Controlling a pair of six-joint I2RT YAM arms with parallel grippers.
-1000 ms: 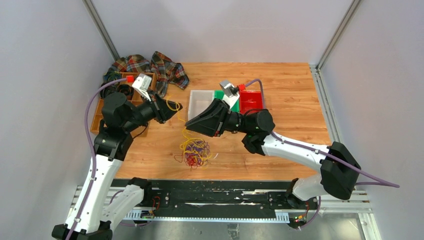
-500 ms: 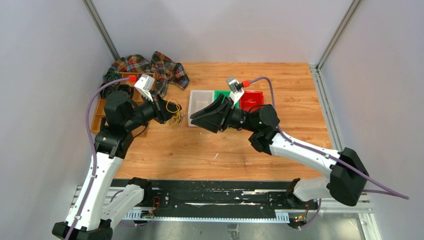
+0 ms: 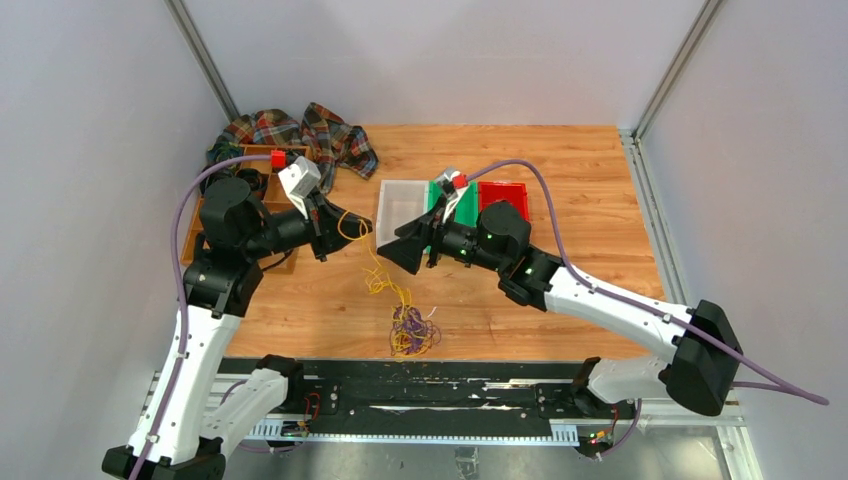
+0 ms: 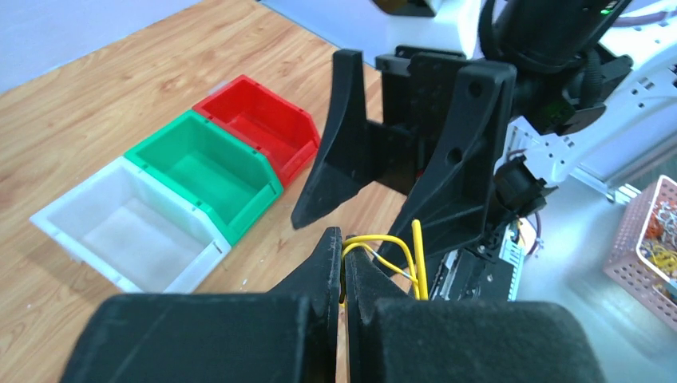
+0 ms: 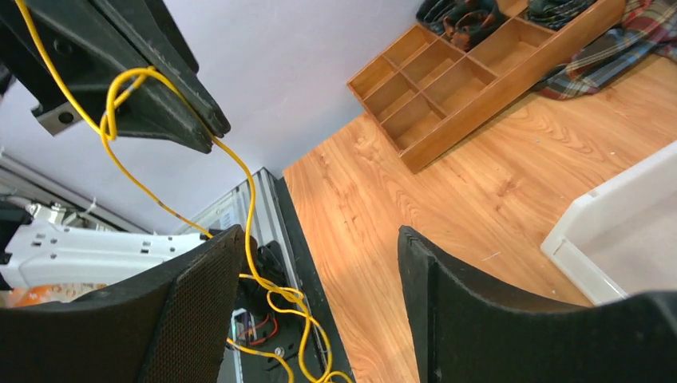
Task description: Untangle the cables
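The cables are thin yellow, red and dark strands. One yellow cable [image 4: 397, 245] is pinched at the tips of my left gripper [image 4: 344, 239], which is shut on it. From my left gripper [image 3: 352, 222] the strand runs down to a tangled bundle [image 3: 410, 330] low near the table's front edge. My right gripper [image 3: 402, 250] faces the left one from close by, open, fingers wide apart. In the right wrist view the yellow cable [image 5: 249, 199] passes beside the left finger of my right gripper [image 5: 319, 235]; nothing sits between the pads.
White [image 3: 400, 205], green [image 3: 440, 190] and red [image 3: 505, 197] bins stand side by side mid-table. A plaid cloth [image 3: 300, 135] and a wooden divider tray [image 5: 471, 64] sit at the back left. A pink basket [image 4: 651, 239] shows beyond the table's front edge.
My right gripper has opened and let go of the cables. The bundle, lifted beside the left gripper half a second ago, has dropped towards the front edge, trailing from the left gripper.
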